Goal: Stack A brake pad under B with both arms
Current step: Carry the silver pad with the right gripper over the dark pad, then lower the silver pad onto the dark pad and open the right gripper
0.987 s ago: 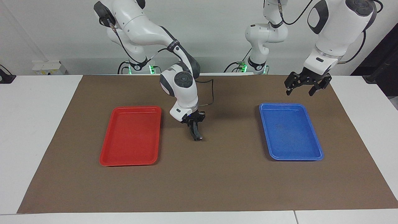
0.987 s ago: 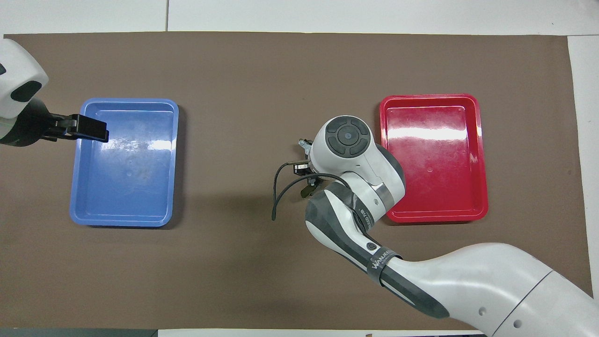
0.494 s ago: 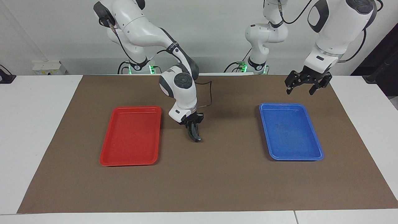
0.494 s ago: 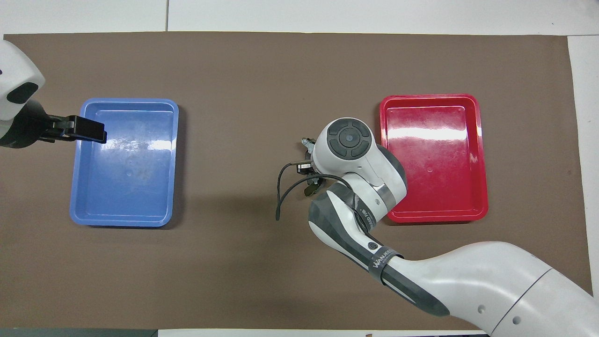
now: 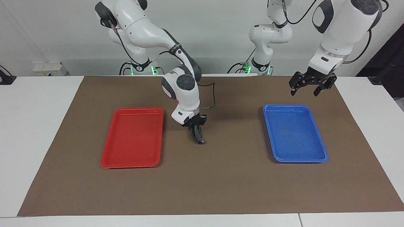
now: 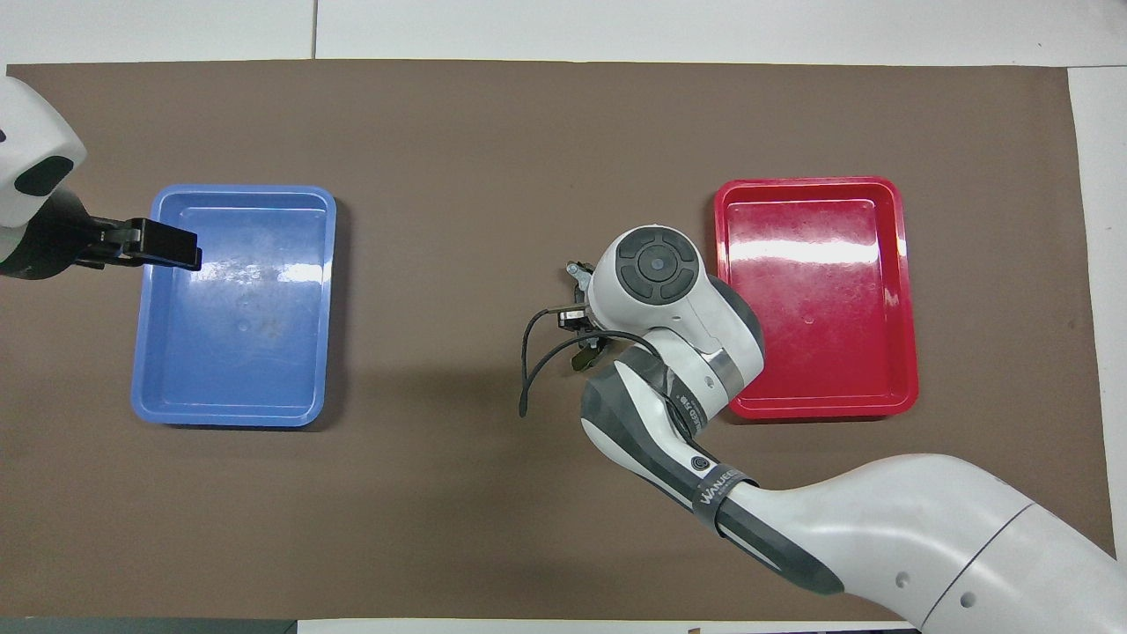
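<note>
A brown mat (image 5: 221,183) covers the white counter (image 5: 31,132); on it lie a glossy red tray (image 5: 134,137) and a blue tray (image 5: 295,132). Between them the right gripper (image 5: 195,124) pinches a dark curved pad, B (image 5: 198,135), on edge, its lower tip at the mat. The left gripper (image 5: 310,87) waits, fingers spread, over the mat beside the blue tray.

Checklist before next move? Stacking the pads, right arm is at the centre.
1. Right end effector grips a dark pad: ok, it hangs edge-down just above the mat, between the trays.
2. Which pad is held: cannot tell.
3. Second pad located: not ok, none in view.
4. Left end effector open and waiting: ok, raised over the blue tray edge.
5. Blue tray and red tray hold nothing: ok.
</note>
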Controlling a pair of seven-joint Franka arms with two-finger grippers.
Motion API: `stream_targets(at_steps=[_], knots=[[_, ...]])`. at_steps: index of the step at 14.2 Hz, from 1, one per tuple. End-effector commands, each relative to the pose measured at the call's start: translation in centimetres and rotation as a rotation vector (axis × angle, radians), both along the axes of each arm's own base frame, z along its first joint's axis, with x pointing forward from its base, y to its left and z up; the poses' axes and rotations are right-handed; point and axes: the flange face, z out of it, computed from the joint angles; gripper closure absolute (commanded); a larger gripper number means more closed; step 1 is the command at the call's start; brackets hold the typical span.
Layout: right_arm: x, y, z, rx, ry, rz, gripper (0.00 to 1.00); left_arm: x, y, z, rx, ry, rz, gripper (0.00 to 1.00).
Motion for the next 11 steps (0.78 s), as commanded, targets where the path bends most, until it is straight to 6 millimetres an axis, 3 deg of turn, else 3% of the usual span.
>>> stream_targets(at_steps=[1,2,3,5,7,9,11], knots=[[0.1,-0.4,-0.1,0.012,-0.031,0.013,0.53,-1.0,-0.1,0.0,-0.009,0.011,-0.02,0.0],[0.2,-0.4,0.0,0.012,-0.032,0.011,0.16,-1.0,-0.1,-0.2,-0.009,0.015,-0.019,0.0],[0.3,-0.4,0.4,0.011,-0.032,0.009,0.0,-0.9,-0.1,-0.4,-0.008,0.02,-0.019,0.0],[1.0,-0.6,2.1,0.009,-0.05,0.002,0.0,-1.0,0.0,-0.5,-0.007,0.029,-0.018,0.0],[1.9,-1.9,6.1,-0.034,-0.06,-0.019,0.0,-0.9,0.1,-0.5,-0.007,0.027,-0.016,0.0],[2.9,-5.6,11.6,-0.092,-0.06,-0.038,0.0,-0.9,-0.1,-0.4,-0.007,0.024,-0.019,0.0],[2.9,-11.2,15.9,-0.09,-0.007,-0.045,0.0,-1.0,-0.1,-0.4,-0.007,0.026,-0.019,0.0]])
